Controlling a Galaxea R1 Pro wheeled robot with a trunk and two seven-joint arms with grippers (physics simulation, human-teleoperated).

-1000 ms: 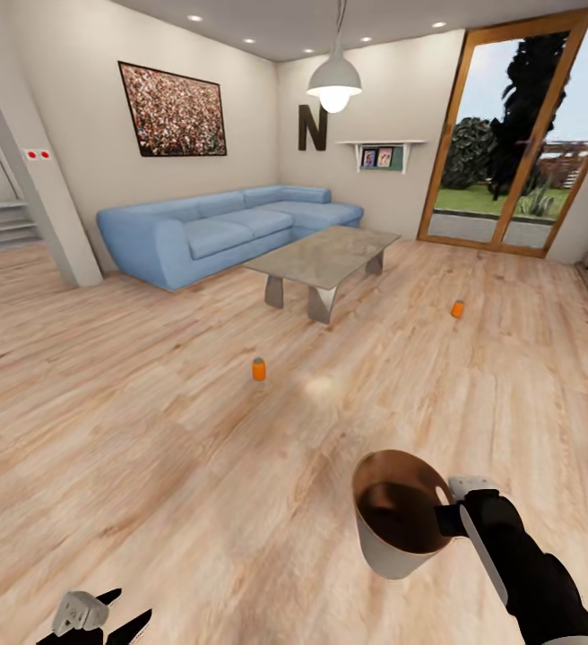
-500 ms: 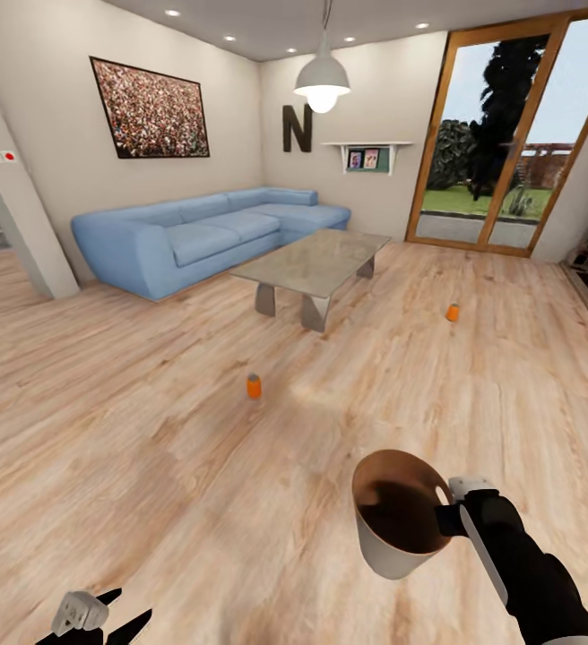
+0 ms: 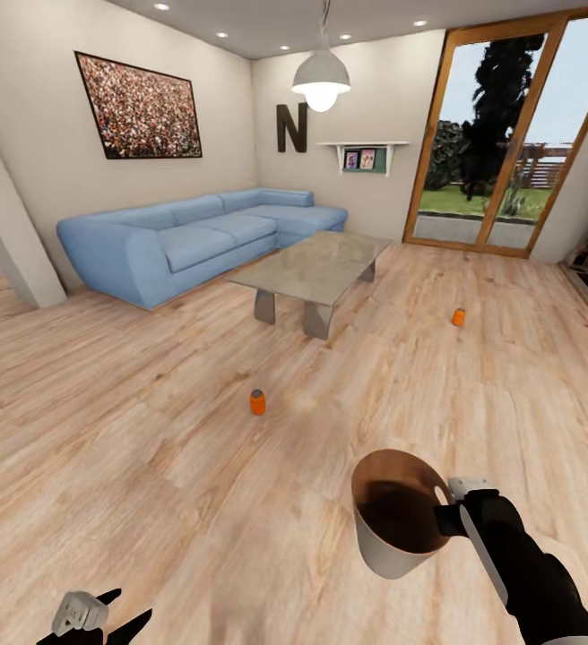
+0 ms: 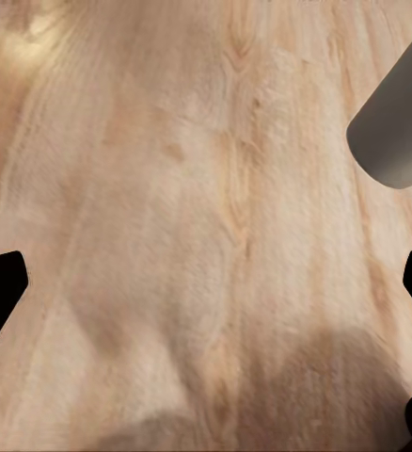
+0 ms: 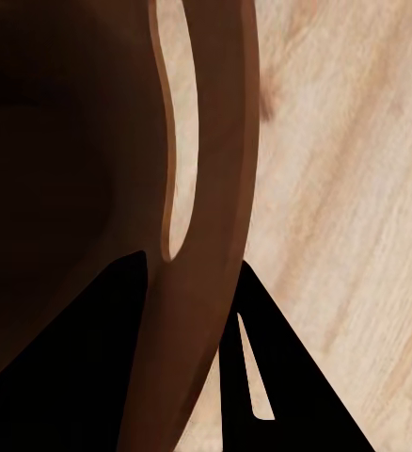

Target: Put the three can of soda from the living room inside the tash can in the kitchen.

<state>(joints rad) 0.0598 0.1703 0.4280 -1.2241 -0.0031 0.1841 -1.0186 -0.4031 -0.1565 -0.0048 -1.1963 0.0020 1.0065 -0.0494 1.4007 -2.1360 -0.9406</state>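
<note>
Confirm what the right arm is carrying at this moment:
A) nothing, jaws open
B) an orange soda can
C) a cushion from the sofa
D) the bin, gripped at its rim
D: in the head view the right gripper is clamped on the rim of the trash can, held off the floor, and the right wrist view shows its jaws straddling the brown rim by the handle slot, while both orange cans stand on the wood floor.
</note>
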